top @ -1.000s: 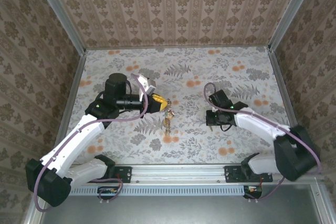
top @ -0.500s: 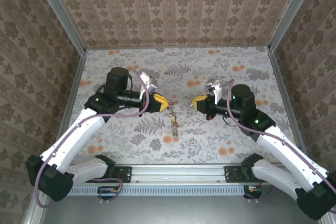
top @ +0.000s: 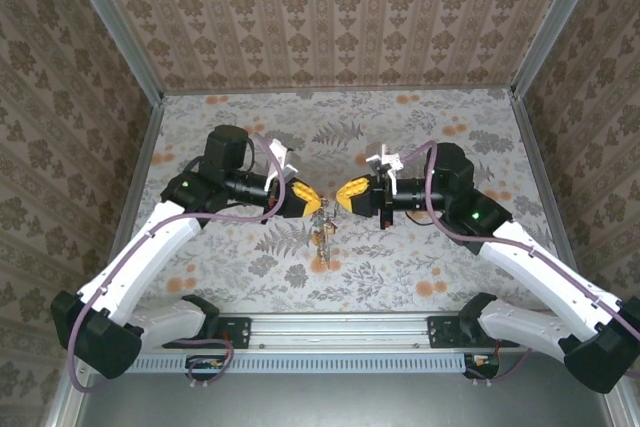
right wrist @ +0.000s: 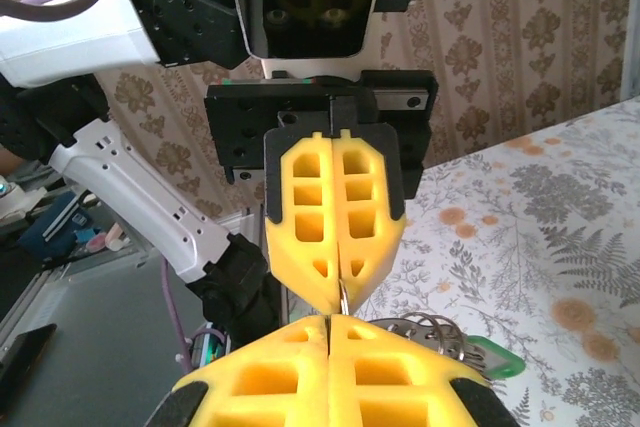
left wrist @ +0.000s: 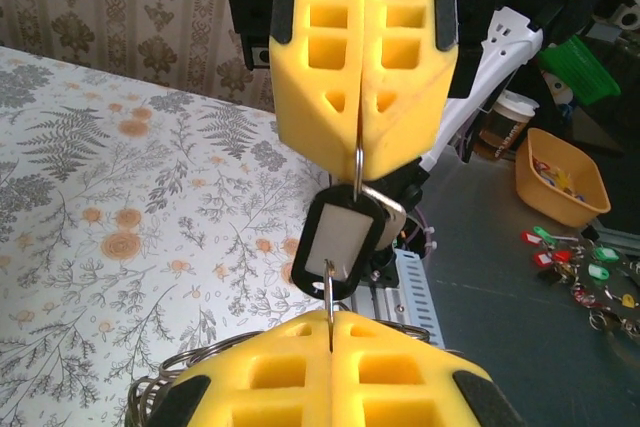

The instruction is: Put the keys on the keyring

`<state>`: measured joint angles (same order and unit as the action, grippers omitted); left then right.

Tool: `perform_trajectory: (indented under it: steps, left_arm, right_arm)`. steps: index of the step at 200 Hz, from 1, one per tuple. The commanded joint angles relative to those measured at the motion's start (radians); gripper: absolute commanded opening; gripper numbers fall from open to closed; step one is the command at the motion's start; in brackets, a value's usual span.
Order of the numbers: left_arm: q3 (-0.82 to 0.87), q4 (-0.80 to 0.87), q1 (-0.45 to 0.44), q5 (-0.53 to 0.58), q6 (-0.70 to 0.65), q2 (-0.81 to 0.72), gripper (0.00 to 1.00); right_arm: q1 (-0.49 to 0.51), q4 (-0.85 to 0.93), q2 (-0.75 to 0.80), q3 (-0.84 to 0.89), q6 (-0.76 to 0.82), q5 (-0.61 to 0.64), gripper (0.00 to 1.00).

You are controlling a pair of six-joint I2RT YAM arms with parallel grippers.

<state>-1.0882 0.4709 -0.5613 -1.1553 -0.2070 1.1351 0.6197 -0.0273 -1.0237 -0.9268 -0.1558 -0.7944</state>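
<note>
In the top view my left gripper (top: 318,204) and right gripper (top: 343,194) meet tip to tip above the middle of the table. The keyring (top: 322,237), a bunch of rings and small keys, hangs below them. In the left wrist view my left gripper (left wrist: 331,319) is shut on a thin metal ring. That ring stands in front of a black tag (left wrist: 340,242) with a white insert. The right gripper (left wrist: 360,172) opposite is shut on a thin wire loop at the tag's top, with a metal key (left wrist: 396,203) behind. The right wrist view has wire rings (right wrist: 425,332) and a green tag (right wrist: 500,362) beside my right gripper (right wrist: 328,322).
Patterned walls close the floral table (top: 450,147) on three sides, with a metal rail (top: 340,332) along the near edge. Beyond the table an orange bin (left wrist: 560,182) and loose coloured tags (left wrist: 590,267) lie on a grey surface.
The right arm has lifted off the table and swung left, bringing its shut gripper up against the left gripper. The left gripper barely moved, with the bunch hanging below.
</note>
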Motion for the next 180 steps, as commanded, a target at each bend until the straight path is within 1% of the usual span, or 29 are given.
perform_trajectory:
  steps: [1,36,65,151,180]
  left_arm:
    - [-0.046,-0.006,-0.002,-0.07,-0.037,0.005,0.0]
    - [-0.042,-0.005,-0.002,-0.077,-0.04,0.005,0.0]
    - [-0.042,-0.005,-0.002,-0.078,-0.039,0.003,0.0]
    - [-0.04,-0.01,-0.003,-0.086,-0.039,-0.009,0.0]
    - [-0.038,-0.014,-0.002,-0.085,-0.035,-0.011,0.0]
  right_arm:
    - [0.015,-0.061,-0.015,-0.029,0.015,-0.016,0.0]
    - [0.039,-0.05,-0.038,-0.048,0.044,0.018,0.0]
    - [0.047,-0.058,-0.047,-0.049,0.042,0.021,0.0]
    - [0.052,-0.034,-0.036,-0.04,0.073,0.083,0.0]
    - [0.054,-0.033,-0.043,-0.043,0.076,0.075,0.0]
